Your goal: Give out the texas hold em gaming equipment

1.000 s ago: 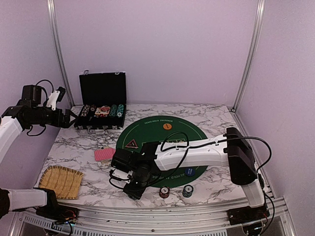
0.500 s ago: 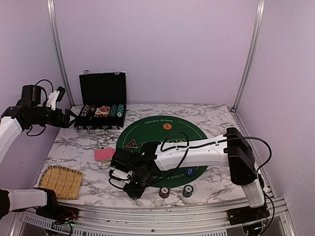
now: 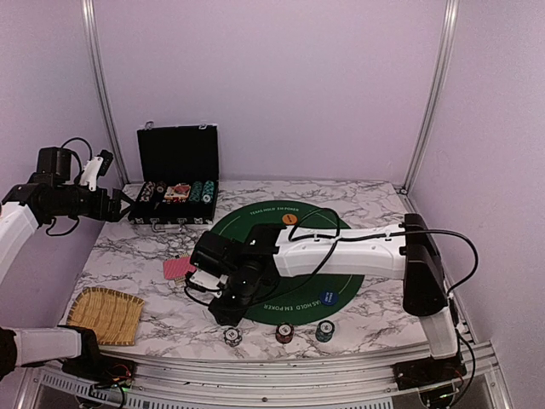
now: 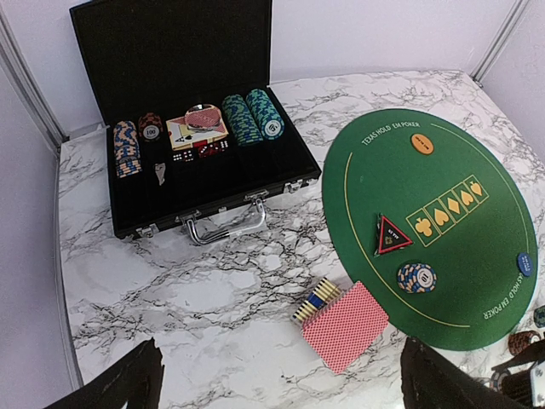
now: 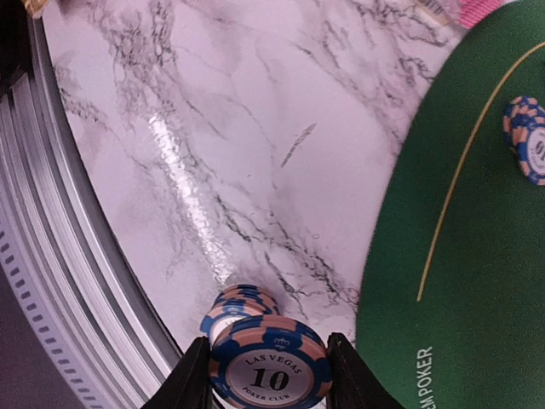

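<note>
The right jaws were clamped on a striped poker chip (image 5: 271, 368) marked 10. In the right wrist view its edge met both inner finger faces and its flat printed face was turned up toward the camera. Whether more chips sat under it could not be told. Being round, it had no long axis to line up, so the next move would turn only on what lay under the jaws. That was a small stack (image 5: 241, 302) standing on the bare marble counter (image 5: 255, 128), just beyond the held chip toward the counter's near rail and just off the edge of the green felt (image 5: 477, 256). From above, the stack was the leftmost of three along the near edge, with a reddish stack (image 3: 284, 332) and a teal stack (image 3: 324, 330) to its right, and the right arm hung just over it. My guess was that the chip belonged either on that stack or at a fresh spot farther along. The left jaws were spread wide and empty, held high near the open black case (image 4: 170, 60), well apart from the near stacks, so the right arm was clearly nearer. The red-backed cards (image 4: 345, 324) lay just off the felt's left side, while a blue-and-tan stack (image 4: 416, 277) and the triangular marker (image 4: 392, 236) sat on the felt.
</note>
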You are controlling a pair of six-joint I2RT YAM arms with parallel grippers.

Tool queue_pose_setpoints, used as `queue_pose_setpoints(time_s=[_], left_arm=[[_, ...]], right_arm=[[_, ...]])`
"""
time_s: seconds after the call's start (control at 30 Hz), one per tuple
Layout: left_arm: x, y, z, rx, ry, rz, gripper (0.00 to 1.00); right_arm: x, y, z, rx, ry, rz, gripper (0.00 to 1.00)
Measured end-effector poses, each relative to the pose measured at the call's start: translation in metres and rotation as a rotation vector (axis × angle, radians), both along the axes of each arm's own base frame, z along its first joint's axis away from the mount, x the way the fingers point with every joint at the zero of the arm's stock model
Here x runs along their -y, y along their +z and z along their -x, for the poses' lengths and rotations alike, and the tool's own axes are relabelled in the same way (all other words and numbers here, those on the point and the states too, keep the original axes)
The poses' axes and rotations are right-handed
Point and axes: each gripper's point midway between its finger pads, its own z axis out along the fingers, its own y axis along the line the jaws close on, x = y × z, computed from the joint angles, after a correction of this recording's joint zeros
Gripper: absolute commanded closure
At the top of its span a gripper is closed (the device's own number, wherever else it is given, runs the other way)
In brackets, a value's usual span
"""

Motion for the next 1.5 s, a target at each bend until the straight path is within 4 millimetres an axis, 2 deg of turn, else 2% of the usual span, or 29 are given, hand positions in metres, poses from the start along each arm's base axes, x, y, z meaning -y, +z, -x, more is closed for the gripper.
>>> queue_pose_setpoints(time_s=[0.07,0.23,0.4,0.7,0.8,0.93,1.0,1.1,1.2,1.5], left_arm=[[0.000,0.000,0.000,0.000,0.000,0.000,0.01],[0.000,0.000,0.000,0.000,0.000,0.000,0.01],[0.000,0.000,0.000,0.000,-0.001,0.001,0.01],[0.001,0.000,0.000,0.000,-0.006,0.005,0.01],[0.002,0.000,0.000,-0.001,-0.008,0.007,0.01],[0.002,0.000,0.000,-0.003,-0.011,0.010,0.01],[0.003,0.000,0.000,-0.003,-0.014,0.011,0.01],[0.003,0.003,-0.001,0.003,-0.014,0.011,0.01],[0.003,0.006,-0.002,0.011,-0.014,0.011,0.01],[0.003,0.006,-0.002,0.009,-0.014,0.011,0.01]], right_arm=[[0.005,0.009,-0.017,0.013,-0.036,-0.010,0.88],[0.033,0.031,-0.085,0.074,-0.182,-0.025,0.89],[0.075,0.040,-0.159,0.115,-0.347,-0.023,0.89],[0.143,0.059,-0.268,0.182,-0.585,-0.066,0.89],[0.162,0.054,-0.301,0.197,-0.648,-0.077,0.89],[0.185,0.024,-0.338,0.191,-0.715,-0.052,0.89],[0.197,0.002,-0.350,0.175,-0.741,-0.026,0.89],[0.212,-0.028,-0.357,0.144,-0.764,0.020,0.89],[0.219,-0.045,-0.359,0.125,-0.772,0.047,0.88],[0.215,-0.045,-0.365,0.138,-0.773,0.021,0.87]])
